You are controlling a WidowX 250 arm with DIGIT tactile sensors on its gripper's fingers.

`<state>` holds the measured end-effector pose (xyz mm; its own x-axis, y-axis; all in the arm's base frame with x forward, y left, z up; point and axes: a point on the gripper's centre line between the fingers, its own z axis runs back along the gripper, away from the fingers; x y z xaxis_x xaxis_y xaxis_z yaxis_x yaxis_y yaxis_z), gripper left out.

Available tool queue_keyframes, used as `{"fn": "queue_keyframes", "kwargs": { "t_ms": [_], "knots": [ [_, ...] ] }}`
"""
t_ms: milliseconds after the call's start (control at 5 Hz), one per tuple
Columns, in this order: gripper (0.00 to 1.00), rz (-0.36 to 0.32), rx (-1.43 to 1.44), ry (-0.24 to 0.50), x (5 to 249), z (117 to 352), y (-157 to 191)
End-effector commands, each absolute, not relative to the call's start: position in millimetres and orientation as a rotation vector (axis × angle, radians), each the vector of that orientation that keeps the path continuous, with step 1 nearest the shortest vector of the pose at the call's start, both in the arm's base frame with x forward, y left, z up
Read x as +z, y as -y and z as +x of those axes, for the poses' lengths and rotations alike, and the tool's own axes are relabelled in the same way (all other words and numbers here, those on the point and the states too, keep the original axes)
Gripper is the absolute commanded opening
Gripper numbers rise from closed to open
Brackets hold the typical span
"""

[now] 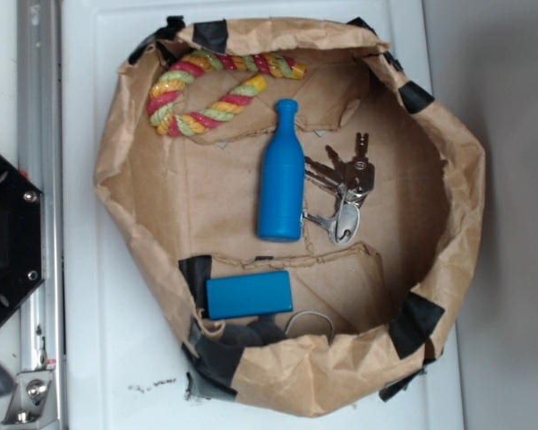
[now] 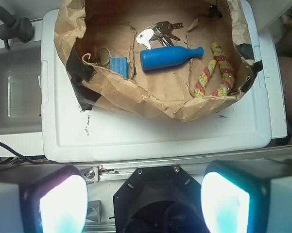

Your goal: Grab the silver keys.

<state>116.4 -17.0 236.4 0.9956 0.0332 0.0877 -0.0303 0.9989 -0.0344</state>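
Observation:
The silver keys (image 1: 345,193) lie on the floor of a crumpled brown paper bin (image 1: 456,206), just right of a blue bottle (image 1: 281,175) lying on its side. In the wrist view the silver keys (image 2: 155,33) sit beyond the blue bottle (image 2: 167,56), far from my gripper (image 2: 145,204). The gripper stands open over the black robot base, nothing between its glowing pads (image 2: 63,204). It does not show in the exterior view.
A multicoloured rope toy (image 1: 217,90) lies at the bin's back left. A blue rectangular block (image 1: 249,294) and a thin wire loop (image 1: 310,320) sit near the front wall. The bin rests on a white lid (image 2: 160,136). The black robot base (image 1: 4,237) stands left.

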Motion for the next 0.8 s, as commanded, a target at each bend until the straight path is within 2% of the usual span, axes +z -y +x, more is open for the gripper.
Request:
{"fn": "queue_keyframes", "kwargs": {
  "t_ms": [0, 200, 400, 600],
  "knots": [
    [1.00, -0.033, 0.032, 0.088, 236.4, 116.4, 17.0],
    [1.00, -0.069, 0.158, 0.145, 231.9, 153.8, 23.2],
    [1.00, -0.068, 0.252, 0.202, 224.2, 178.0, 17.8],
    [1.00, -0.062, 0.375, 0.246, 206.7, 198.9, 10.0]
  ]
}}
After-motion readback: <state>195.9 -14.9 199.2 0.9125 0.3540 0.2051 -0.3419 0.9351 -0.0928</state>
